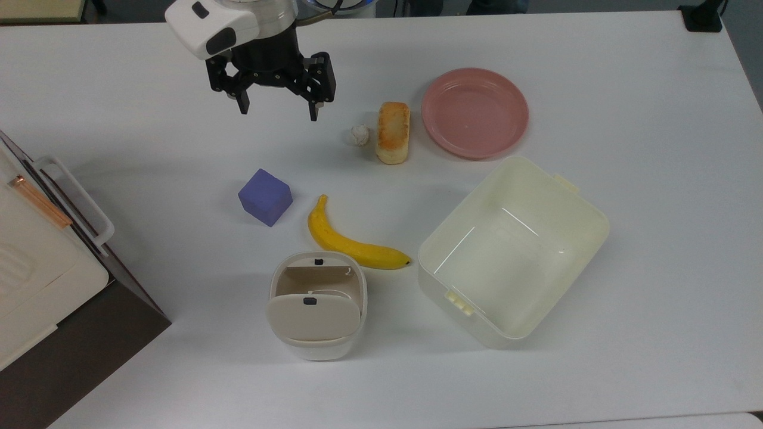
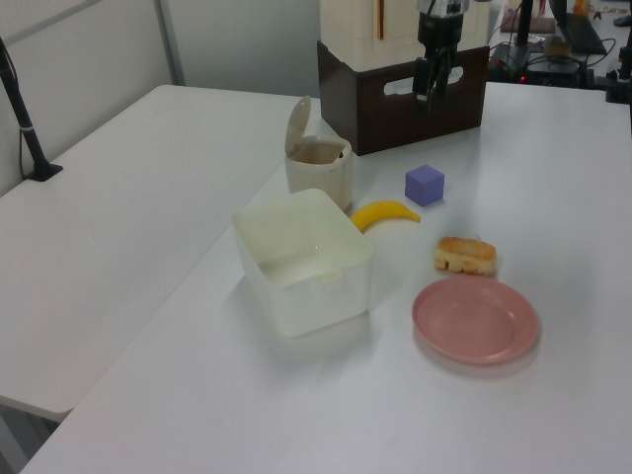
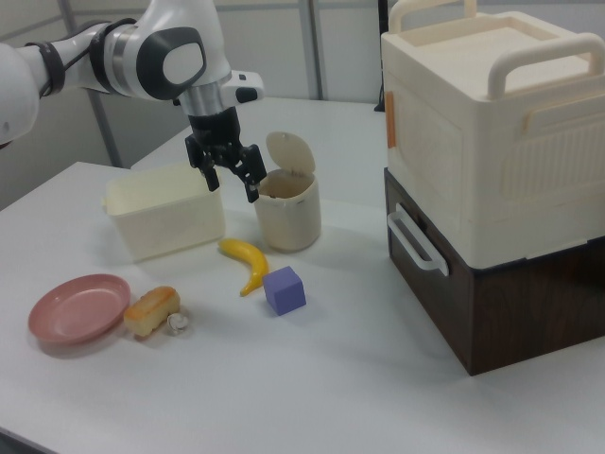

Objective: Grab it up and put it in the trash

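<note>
The tiny white crumpled wad [image 1: 359,135] [image 3: 178,323] lies on the white table, just beside the toasted bread's long side. My gripper [image 1: 278,110] [image 3: 233,186] [image 2: 434,84] hangs open and empty above the table, off to the top view's left of the wad and apart from it. The trash [image 1: 319,350] [image 3: 288,222] [image 2: 321,178], a small rounded white bin, stands near the table's front edge in the top view with its beige lid swung up and its mouth uncovered.
Toasted bread [image 1: 393,132] lies beside a pink plate [image 1: 475,112]. A purple cube [image 1: 265,196] and a banana [image 1: 349,238] lie between the wad and the bin. A cream tub [image 1: 524,164] stands at the top view's right, and a stacked cream-and-brown box [image 1: 36,268] at its left.
</note>
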`<state>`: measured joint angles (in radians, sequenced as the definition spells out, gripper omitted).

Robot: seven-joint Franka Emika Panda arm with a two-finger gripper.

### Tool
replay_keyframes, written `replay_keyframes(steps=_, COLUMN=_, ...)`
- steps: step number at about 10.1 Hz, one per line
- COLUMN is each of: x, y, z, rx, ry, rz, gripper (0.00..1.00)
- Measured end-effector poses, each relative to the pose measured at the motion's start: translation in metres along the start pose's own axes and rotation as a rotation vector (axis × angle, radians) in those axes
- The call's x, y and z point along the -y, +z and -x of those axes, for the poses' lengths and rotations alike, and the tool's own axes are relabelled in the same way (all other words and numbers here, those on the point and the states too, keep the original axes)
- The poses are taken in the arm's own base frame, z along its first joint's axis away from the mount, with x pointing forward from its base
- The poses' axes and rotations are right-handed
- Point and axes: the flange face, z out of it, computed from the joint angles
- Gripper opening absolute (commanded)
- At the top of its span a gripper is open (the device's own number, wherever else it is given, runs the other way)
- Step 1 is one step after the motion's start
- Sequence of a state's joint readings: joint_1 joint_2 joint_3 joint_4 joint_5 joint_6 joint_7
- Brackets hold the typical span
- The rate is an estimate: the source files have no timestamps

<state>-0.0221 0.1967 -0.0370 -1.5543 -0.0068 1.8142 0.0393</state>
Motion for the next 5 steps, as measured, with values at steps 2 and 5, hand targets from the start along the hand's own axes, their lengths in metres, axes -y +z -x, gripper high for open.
replay_keyframes(steps=2, x=-0.0001, y=0.0019, z=0.0024, rx=0.022, ry=-0.009, rz=0.001, gripper=1.0)
replay_keyframes(steps=5, x=-0.0001, y=0.0034, z=0.0033, rx=0.033, ry=-0.009, rz=0.002, gripper=1.0)
